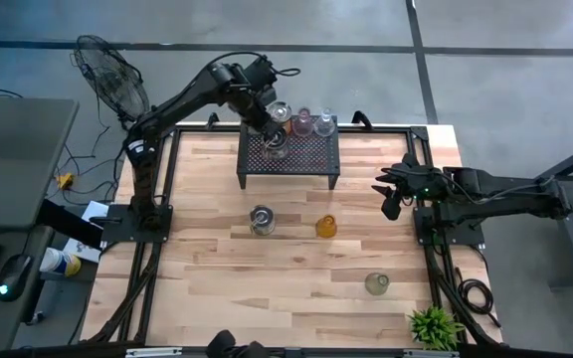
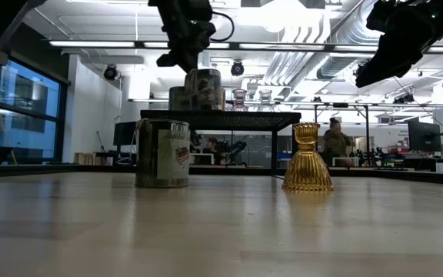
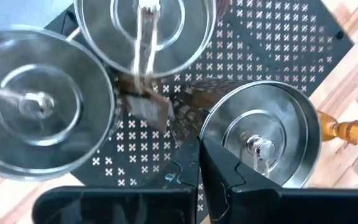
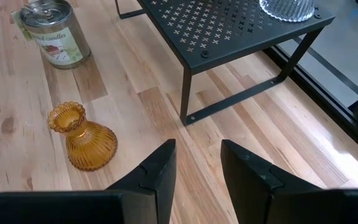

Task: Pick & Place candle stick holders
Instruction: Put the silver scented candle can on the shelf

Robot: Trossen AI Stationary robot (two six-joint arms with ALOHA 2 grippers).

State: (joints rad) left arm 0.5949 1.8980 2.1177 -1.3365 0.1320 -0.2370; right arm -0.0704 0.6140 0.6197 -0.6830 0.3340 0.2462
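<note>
High view, near edge first: potted plant (image 1: 434,326) at the near right corner of the bench (image 1: 217,288). Greenish glass holder (image 1: 376,284) just beyond it. Mid-bench: one silvery candle tin (image 1: 262,221) and one amber ribbed holder (image 1: 325,227), side by side, apart.

Right end effector (image 1: 391,204) hovers by the right edge, fingers parted, holding nothing; waiting.

Far edge: black perforated stand (image 1: 311,159). On it are three silvery tins (image 3: 260,137), one pink glass holder (image 1: 303,121) and one clear glass holder (image 1: 324,124). Left end effector (image 1: 272,134) is over the stand, fingers pressed together at the rim of one tin. Cannot tell whether the rim is pinched.

Count: four silvery tins, one each amber, greenish, pink and clear; eight holders, five on the stand, three on bare bench.

Judgement: set-down step on the stand. Next move calls for a straight lift clear of neighbouring tins, then a reach for the mid-bench tin.
</note>
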